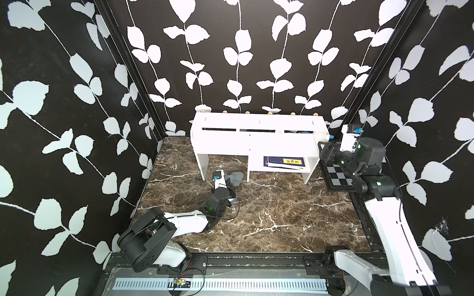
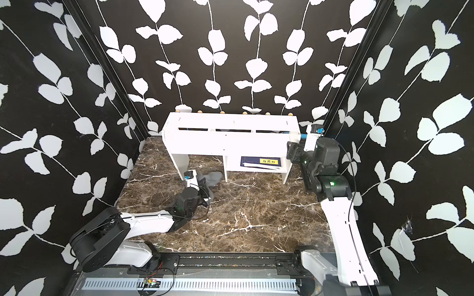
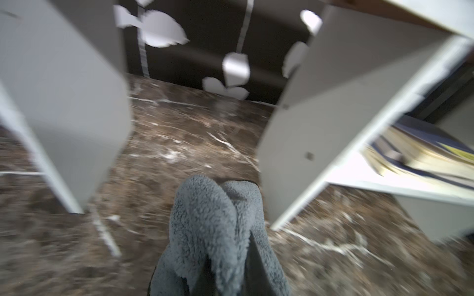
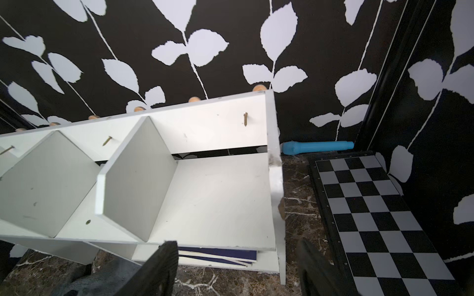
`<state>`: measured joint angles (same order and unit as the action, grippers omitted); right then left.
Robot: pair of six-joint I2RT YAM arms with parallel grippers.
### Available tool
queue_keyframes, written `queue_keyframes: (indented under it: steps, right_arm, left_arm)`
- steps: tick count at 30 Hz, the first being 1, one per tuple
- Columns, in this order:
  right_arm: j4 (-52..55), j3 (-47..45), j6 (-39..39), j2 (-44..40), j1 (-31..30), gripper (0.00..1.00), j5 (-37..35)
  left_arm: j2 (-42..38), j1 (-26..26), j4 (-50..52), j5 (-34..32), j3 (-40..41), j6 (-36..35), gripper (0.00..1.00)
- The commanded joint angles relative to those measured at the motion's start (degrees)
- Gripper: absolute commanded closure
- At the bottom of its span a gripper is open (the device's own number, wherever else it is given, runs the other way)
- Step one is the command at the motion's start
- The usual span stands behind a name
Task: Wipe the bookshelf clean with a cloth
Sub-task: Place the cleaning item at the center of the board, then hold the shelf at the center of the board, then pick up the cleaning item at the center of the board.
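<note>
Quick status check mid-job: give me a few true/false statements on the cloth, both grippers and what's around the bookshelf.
1. The left gripper is shut on the cloth. True.
2. The cloth is on top of the bookshelf. False: it is low down in front of the bookshelf, well below the top.
3. The right gripper is open and holds nothing. True.
4. The books stand upright. False: they lie flat in the bookshelf's lower compartment.
5. A checkerboard lies beside the bookshelf's end, near the right gripper. True.
</note>
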<state>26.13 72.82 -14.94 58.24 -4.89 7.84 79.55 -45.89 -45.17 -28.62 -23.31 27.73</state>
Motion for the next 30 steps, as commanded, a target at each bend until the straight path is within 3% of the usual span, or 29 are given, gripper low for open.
queue_keyframes:
  steps: [1,6,8,11,12,13,14,15,16,19,22,26,30]
  right_arm:
    - [3.00,-1.83,1.66,-2.58,-1.92,0.25,-2.49]
    - [2.12,-10.61,0.02,-8.08,-9.51,0.24,2.17]
    - [1.73,-15.45,-0.40,-9.77,-14.14,0.24,0.93]
    - [-0.43,-22.69,-2.62,-9.87,-21.29,0.24,-2.22]
    - [-1.25,-24.60,-3.52,-9.08,-23.90,0.23,-3.72]
    - [-2.43,-26.17,-4.21,-7.95,-26.95,0.22,-5.89]
    - [-4.03,-27.55,-4.94,-6.79,-29.76,0.20,-8.09]
    - [-6.22,-28.84,-5.85,-5.27,-32.43,0.17,-10.01]
    - [-8.81,-29.81,-6.87,-3.50,-34.29,0.15,-11.03]
    - [-15.26,-29.99,-9.50,3.97,-37.93,0.09,-11.56]
    - [-19.53,-27.02,-9.30,13.36,-41.49,0.00,-12.64]
    - [-25.81,-22.98,-9.43,24.82,-43.75,0.00,-11.24]
    - [-28.64,-16.69,-10.45,33.56,-45.56,0.01,-8.57]
  left_arm:
    - [1.47,-2.00,-3.82,8.28,-0.68,2.78,1.00]
    - [8.61,-2.98,-15.53,22.25,0.28,5.79,1.00]
    - [12.50,-3.06,-21.35,30.83,-0.07,5.93,1.00]
    - [17.45,-3.06,-25.05,37.41,-0.92,9.57,1.00]
    - [18.59,-3.02,-25.62,38.36,-1.10,10.47,0.98]
    - [19.15,-2.99,-25.86,38.36,-0.92,11.22,0.85]
    - [18.99,-2.94,-26.10,37.10,-0.19,11.66,0.68]
    - [18.18,-2.79,-26.44,35.03,0.89,11.37,0.15]
    - [16.27,-2.43,-25.75,33.29,1.83,10.49,0.03]
    - [5.17,-0.89,-14.26,29.32,1.92,5.61,0.02]
    - [-9.69,-0.79,11.02,26.03,-3.43,-2.98,0.01]
    - [-27.12,-0.80,33.42,17.05,-7.07,-10.59,0.02]
    - [-40.15,-0.65,46.65,4.78,-9.29,-12.77,0.02]
